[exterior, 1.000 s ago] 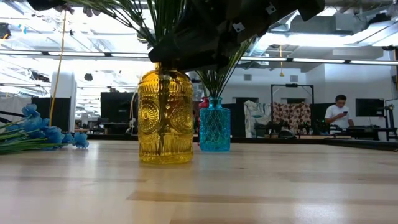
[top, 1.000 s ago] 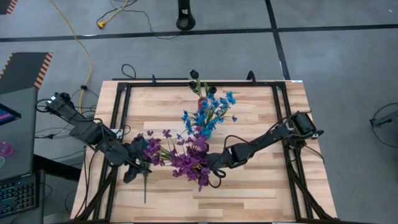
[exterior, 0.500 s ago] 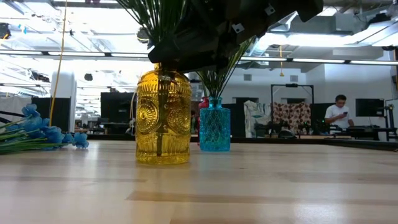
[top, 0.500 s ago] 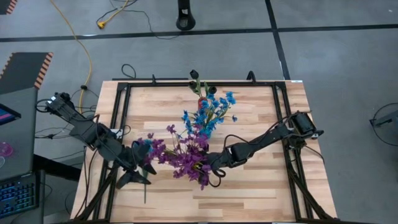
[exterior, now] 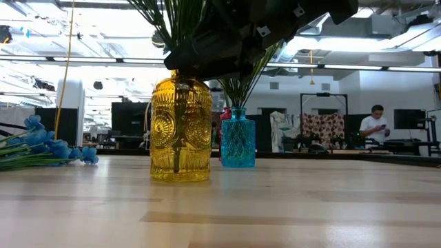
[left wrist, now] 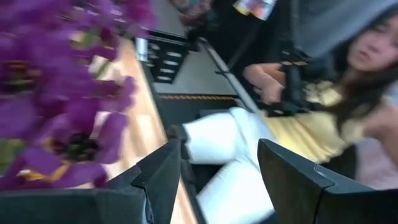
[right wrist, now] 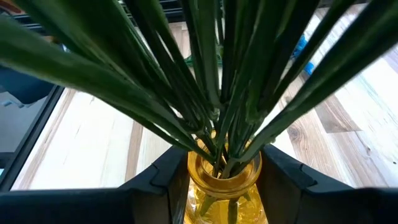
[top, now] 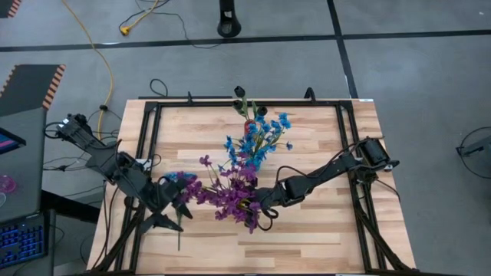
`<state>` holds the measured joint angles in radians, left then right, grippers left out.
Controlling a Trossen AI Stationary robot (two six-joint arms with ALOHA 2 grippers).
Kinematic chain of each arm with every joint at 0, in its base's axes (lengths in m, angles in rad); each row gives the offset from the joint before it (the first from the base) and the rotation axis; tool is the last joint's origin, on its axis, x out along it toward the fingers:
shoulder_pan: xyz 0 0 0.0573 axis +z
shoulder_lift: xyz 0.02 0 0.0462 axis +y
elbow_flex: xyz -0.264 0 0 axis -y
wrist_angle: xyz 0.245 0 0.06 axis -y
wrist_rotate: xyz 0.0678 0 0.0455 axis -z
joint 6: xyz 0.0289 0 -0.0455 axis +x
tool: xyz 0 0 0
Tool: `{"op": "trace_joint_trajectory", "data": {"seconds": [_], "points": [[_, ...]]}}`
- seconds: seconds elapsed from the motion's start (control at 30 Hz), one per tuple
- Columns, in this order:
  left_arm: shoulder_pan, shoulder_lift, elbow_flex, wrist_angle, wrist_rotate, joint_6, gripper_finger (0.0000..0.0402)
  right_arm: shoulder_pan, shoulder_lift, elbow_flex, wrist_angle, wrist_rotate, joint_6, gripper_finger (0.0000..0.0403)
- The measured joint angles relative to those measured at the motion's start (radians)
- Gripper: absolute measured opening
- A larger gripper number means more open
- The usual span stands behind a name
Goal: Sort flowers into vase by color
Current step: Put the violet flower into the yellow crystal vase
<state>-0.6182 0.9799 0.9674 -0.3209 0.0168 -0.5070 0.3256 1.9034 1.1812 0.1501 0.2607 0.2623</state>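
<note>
A yellow glass vase [exterior: 180, 131] stands on the table and holds a bunch of purple flowers [top: 230, 195] on green stems [right wrist: 217, 81]. My right gripper [top: 257, 205] is part open around its neck. Behind it a blue vase [exterior: 238, 141] holds blue flowers [top: 257, 138]. A blue sprig [exterior: 48, 145] lies flat on the table at the left, its stem [top: 179, 236] pointing toward the near edge. My left gripper [top: 175, 213] hovers over that sprig, open, with nothing between its fingers [left wrist: 161, 174]. Purple blooms [left wrist: 56, 106] crowd against one side of it. My left gripper has purple blooms [left wrist: 81, 149] close against the outer side of one finger; whether it touches them I cannot tell. My right gripper has the yellow vase's neck [right wrist: 224, 171] between its two fingers, one on each side. The fingers come slanting down from the table's right side. The vase stands upright with its base on the table.
Dark buds [top: 239, 96] rise near the far edge beside a small red thing [top: 248, 126]. A black frame [top: 149, 138] borders the tabletop. A seated person [left wrist: 311, 112] is beyond the table's edge in the left wrist view; another stands far back in the room [exterior: 375, 124].
My left gripper has tipped upward and rolled, rising a little. The purple blooms beside it have swung toward the yellow vase, and the leaning stems above the vase stand more upright. My right gripper has kept still on the vase.
</note>
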Motion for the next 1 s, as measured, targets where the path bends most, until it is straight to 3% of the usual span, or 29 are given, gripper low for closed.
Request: {"op": "trace_joint_trajectory", "data": {"seconds": [0.13, 0.63, 1.0], "points": [[0.001, 0.018, 0.000, -0.008, -0.076, -0.037, 0.0201, 0.000, 0.000, 0.000, 0.000, 0.000, 0.000, 0.0178], [0.050, 0.048, 0.000, -0.006, -0.170, -0.123, 0.0201, -0.001, 0.000, 0.000, 0.000, 0.001, 0.001, 0.0178], [0.073, 0.020, 0.005, -0.002, -0.310, 0.058, 0.0201, -0.001, 0.000, 0.000, 0.000, 0.003, 0.006, 0.0178]]}}
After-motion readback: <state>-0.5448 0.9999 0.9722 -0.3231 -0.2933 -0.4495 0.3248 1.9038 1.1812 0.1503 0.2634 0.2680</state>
